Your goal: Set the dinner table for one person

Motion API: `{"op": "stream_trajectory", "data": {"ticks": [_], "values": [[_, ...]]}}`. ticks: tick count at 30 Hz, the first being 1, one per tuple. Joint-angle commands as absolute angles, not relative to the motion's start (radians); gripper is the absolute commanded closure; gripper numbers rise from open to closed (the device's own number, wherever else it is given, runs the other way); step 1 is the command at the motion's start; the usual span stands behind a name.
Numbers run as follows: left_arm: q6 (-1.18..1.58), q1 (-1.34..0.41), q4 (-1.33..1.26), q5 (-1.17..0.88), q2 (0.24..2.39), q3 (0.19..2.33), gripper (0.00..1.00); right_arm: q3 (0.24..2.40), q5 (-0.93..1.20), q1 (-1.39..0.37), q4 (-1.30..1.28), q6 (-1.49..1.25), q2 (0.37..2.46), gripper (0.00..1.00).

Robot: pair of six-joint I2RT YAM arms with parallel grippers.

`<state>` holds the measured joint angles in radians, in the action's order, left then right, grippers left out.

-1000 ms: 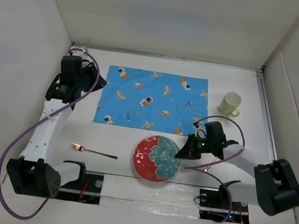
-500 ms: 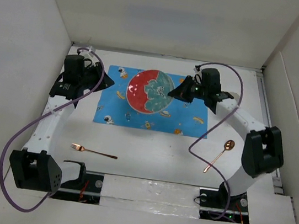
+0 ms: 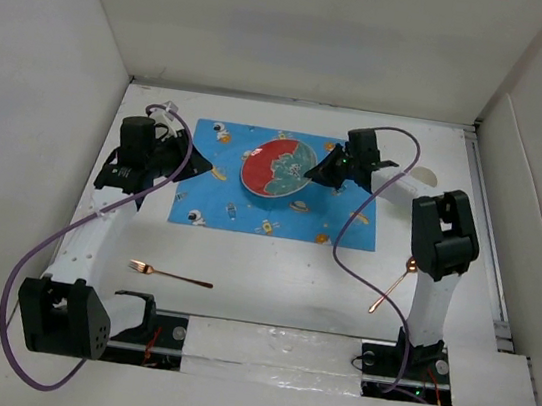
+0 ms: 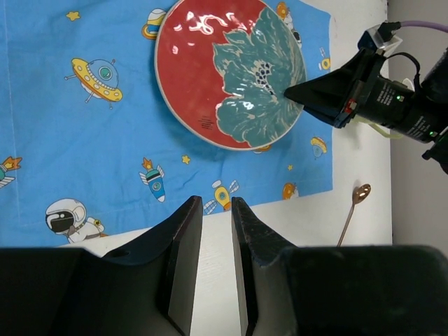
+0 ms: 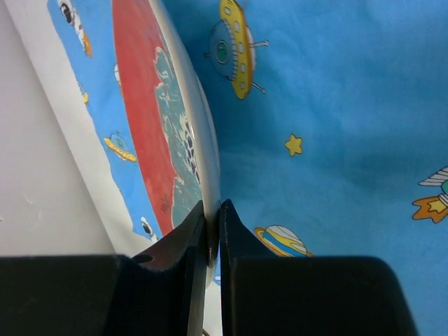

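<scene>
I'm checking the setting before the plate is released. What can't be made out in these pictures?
- Right wrist view: the plate is edge-on between the right gripper's fingers; whether it rests on the mat is unclear.
- Left wrist view: the spoon handle's end is cut off by the left gripper's own body.
- Top view: the fork is too small to count tines.

Plain white walls box in the dinner table [image 3: 272, 264]: back wall [image 3: 304, 36], left wall [image 3: 29, 129], right wall [image 3: 541, 221]; soft, even light.
</scene>
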<state>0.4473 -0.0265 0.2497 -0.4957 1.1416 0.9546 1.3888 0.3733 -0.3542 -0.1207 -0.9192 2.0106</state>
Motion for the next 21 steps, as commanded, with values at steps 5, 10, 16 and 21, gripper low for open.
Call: {"op": "stream_trajectory", "data": {"ticks": [5,10,16,21], "values": [[0.449,-0.029,0.204,-0.522,1.127,0.950,0.79,1.358,0.422,-0.368,-0.073,-0.919,1.994,0.87],[0.449,-0.029,0.204,-0.511,1.129,0.946,0.79,1.390,0.362,-0.368,-0.234,-0.810,1.964,0.44],[0.446,-0.029,0.196,-0.509,1.137,0.925,0.78,1.491,0.272,-0.331,-0.431,-0.629,1.853,0.51],[0.422,-0.029,0.196,-0.523,1.129,0.904,1.00,1.483,0.163,-0.141,-0.456,-0.537,1.686,1.00]]}}
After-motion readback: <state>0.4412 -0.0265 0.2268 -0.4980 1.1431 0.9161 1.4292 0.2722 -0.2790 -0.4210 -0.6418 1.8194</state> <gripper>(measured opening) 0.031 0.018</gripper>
